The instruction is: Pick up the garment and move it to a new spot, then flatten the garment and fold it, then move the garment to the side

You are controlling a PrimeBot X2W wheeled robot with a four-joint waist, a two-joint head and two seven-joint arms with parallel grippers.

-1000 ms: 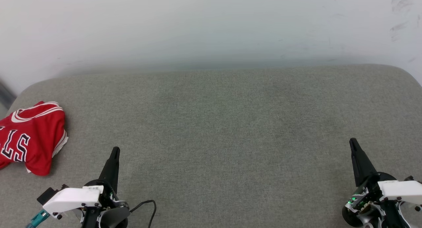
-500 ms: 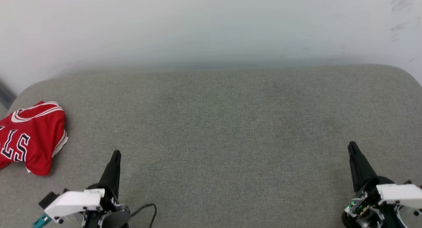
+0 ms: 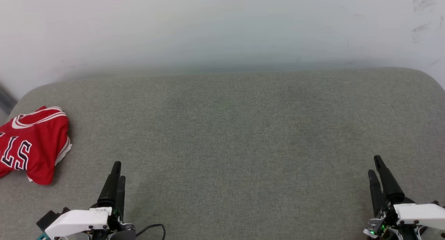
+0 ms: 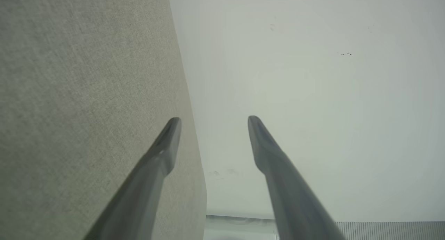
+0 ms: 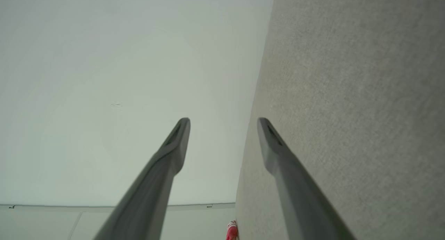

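Head view: garment [image 3: 33,144] lies bunched at the far left of the grey cushion [image 3: 226,129], untouched. Left gripper [image 3: 119,170] and right gripper [image 3: 373,164] both spread wide, empty. We judge pickup not yet begun; next we'd reach the left arm over and pinch the fabric.

The left tool [image 3: 119,170] and right tool [image 3: 373,164] each have two long, tapering dark fingers [image 3: 110,187] and white, screw-dotted housings [image 3: 74,219]; black cable [image 3: 153,226] left, green light [image 3: 372,231] right.
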